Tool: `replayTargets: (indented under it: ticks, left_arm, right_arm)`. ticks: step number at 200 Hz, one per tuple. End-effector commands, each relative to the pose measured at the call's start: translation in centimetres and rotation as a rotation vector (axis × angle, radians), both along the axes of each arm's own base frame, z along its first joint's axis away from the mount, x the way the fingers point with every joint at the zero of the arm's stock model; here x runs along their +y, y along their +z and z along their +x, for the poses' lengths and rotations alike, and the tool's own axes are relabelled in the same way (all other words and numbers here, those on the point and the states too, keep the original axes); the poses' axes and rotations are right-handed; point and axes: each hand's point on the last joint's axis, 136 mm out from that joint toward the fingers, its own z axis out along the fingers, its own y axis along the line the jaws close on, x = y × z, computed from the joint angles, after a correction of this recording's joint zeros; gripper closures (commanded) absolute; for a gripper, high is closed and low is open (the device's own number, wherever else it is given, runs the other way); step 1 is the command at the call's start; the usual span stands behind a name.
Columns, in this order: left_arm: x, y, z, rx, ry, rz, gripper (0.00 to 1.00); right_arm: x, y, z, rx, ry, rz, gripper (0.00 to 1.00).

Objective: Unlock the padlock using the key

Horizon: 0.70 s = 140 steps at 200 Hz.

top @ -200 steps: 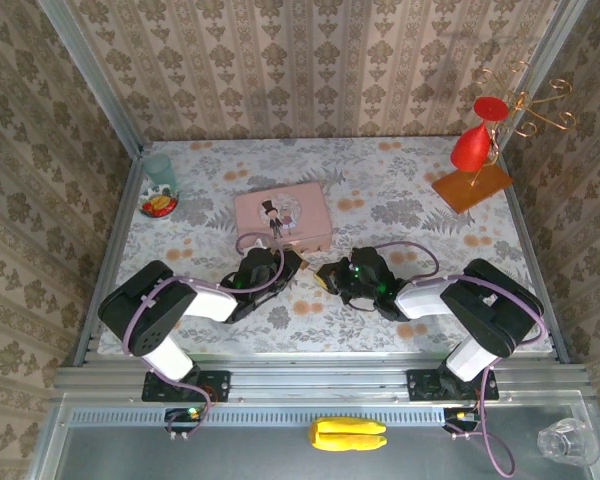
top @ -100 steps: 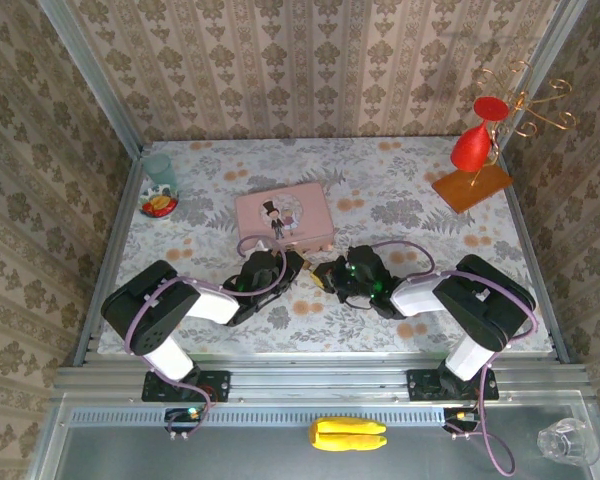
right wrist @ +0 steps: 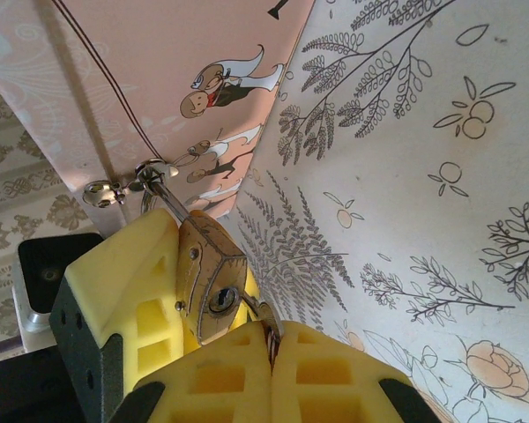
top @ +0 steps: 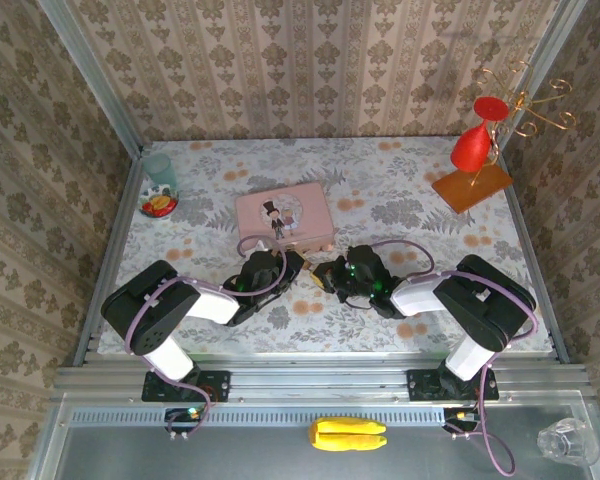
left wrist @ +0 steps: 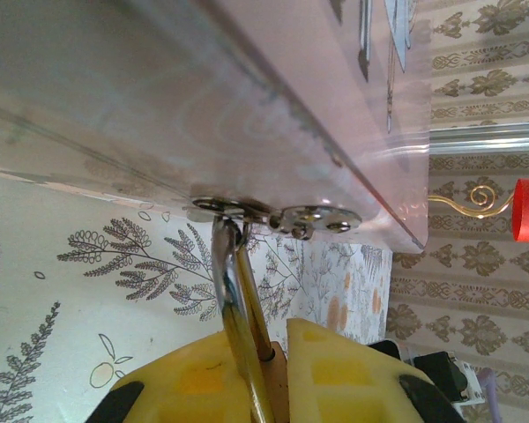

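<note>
The small brass padlock [right wrist: 207,278] hangs by its thin shackle [left wrist: 234,291] from the hasp [left wrist: 273,214] on the front of the pink tin [top: 282,220]. My left gripper [left wrist: 278,330] is shut on the padlock body from the left side. My right gripper [right wrist: 271,348] is shut on the key [right wrist: 271,319]. The key's blade points at the keyhole [right wrist: 219,300] and reaches its rim; how far it is in I cannot tell. In the top view the two grippers, left [top: 288,263] and right [top: 327,277], meet just in front of the tin.
A teal cup [top: 160,168] and a small dish [top: 159,206] stand at the back left. A red-and-gold stand on a wooden base [top: 472,185] is at the back right. A yellow object [top: 348,434] and a clear glass [top: 568,441] lie below the table's front rail.
The right gripper has edged a little to the left, closer to the padlock. The left gripper and the tin have stayed put.
</note>
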Motion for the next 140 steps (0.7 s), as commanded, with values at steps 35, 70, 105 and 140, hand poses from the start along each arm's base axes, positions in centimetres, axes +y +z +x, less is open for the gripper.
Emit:
replayTargets:
  ticks: [35, 70, 105, 140]
  left_arm:
    - [-1.8, 3.4, 0.0, -0.039, -0.036, -0.154, 0.93]
    - [-1.8, 3.4, 0.0, -0.039, -0.033, -0.156, 0.93]
    - [-1.7, 3.4, 0.0, -0.038, -0.028, -0.158, 0.93]
    - [-1.5, 3.3, 0.0, -0.035, -0.020, -0.160, 0.94]
  right_arm:
    - [-0.4, 0.4, 0.3, -0.031, 0.002, -0.012, 1.00]
    - [-0.7, -0.1, 0.0, -0.028, 0.004, -0.020, 1.00]
    - [-0.4, -0.1, 0.1, -0.029, 0.012, -0.004, 1.00]
    - [-0.3, 0.1, 0.2, -0.034, 0.011, 0.006, 1.00]
